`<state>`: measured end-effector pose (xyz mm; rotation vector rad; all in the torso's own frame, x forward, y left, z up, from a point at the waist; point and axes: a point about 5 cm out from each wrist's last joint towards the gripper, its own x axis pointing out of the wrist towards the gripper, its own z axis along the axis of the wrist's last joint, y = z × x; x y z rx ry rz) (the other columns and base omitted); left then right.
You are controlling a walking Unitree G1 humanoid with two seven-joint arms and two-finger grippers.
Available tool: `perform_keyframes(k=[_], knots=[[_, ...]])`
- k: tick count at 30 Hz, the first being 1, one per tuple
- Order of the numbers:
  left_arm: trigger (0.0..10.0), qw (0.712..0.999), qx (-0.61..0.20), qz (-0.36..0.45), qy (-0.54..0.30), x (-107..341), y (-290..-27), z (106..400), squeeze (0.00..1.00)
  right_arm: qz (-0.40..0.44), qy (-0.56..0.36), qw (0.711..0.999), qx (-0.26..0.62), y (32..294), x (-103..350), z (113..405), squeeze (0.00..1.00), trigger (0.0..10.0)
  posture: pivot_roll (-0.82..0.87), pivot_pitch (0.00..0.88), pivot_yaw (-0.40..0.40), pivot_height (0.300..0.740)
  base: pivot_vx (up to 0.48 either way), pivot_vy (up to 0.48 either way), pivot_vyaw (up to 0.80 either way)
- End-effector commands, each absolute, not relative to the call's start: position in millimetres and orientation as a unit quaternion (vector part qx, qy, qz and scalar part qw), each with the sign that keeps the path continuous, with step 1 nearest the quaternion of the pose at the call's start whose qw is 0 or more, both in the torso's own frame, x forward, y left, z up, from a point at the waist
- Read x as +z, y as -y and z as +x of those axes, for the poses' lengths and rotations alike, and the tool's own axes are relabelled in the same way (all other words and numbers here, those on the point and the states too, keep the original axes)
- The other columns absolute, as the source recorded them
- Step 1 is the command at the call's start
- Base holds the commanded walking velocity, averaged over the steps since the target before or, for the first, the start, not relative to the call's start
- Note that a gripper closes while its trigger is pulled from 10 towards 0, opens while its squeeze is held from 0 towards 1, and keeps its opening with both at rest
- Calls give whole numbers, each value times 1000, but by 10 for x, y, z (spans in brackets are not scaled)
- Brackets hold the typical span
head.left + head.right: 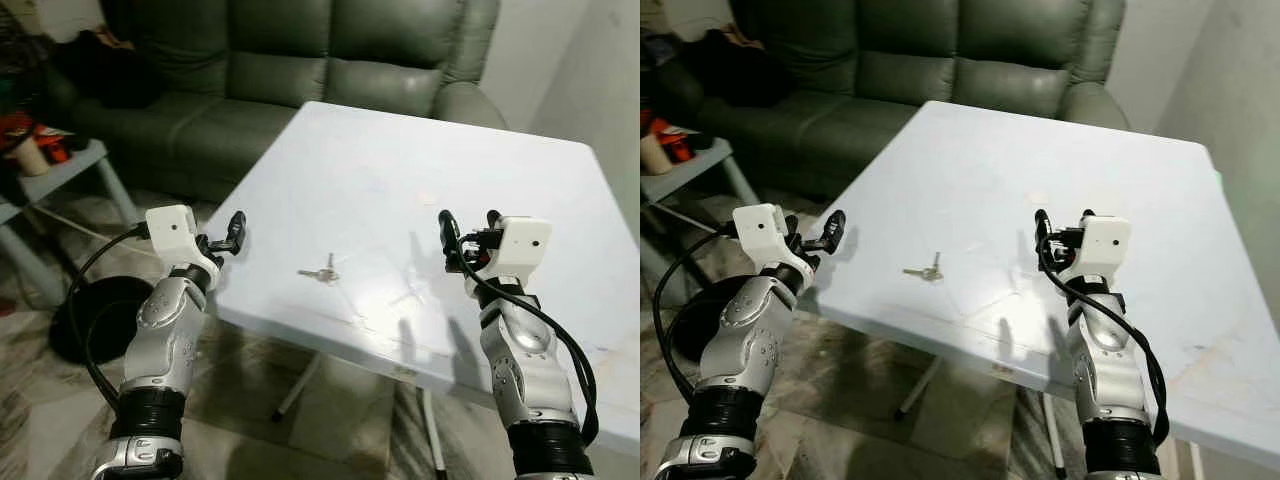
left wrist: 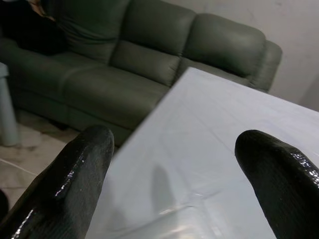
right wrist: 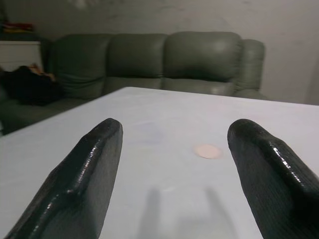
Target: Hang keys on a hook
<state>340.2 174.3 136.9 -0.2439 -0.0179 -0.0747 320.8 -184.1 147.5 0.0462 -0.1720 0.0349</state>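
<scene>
A small bunch of silver keys (image 1: 320, 272) lies flat on the white table (image 1: 400, 170), close to its front edge. My left gripper (image 1: 228, 236) hovers at the table's left edge, to the left of the keys, open and holding nothing. In the left wrist view its fingers (image 2: 75, 184) stand wide apart over the table edge. My right gripper (image 1: 468, 222) is raised over the table to the right of the keys, also open and holding nothing. In the right wrist view, bare tabletop lies between its fingertips (image 3: 99, 149).
A dark green sofa (image 1: 300, 60) stands behind the table. A pale blue side table (image 1: 60, 175) with small items is at the far left. A black round object (image 1: 95, 320) with a cable lies on the floor by the left arm. A pale round spot (image 3: 207, 151) marks the tabletop.
</scene>
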Motion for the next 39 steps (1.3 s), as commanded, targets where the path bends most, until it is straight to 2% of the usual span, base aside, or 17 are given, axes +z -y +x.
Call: perform_keyframes(k=[1, 39], knots=[[10000, 991, -37, -125, 15, 1396, -1758, 3415, 0, 21, 91, 995, 24, 1823, 1517, 3202, 0, 10000, 2, 0, -24, 740, 0, 405, 0], [10000, 990, -30, -138, 20, 1381, -1733, 3415, 0, 12, 85, 996, 35, 1834, 1541, 3200, 0, 10000, -1, 0, -50, 740, 0, 423, 0]])
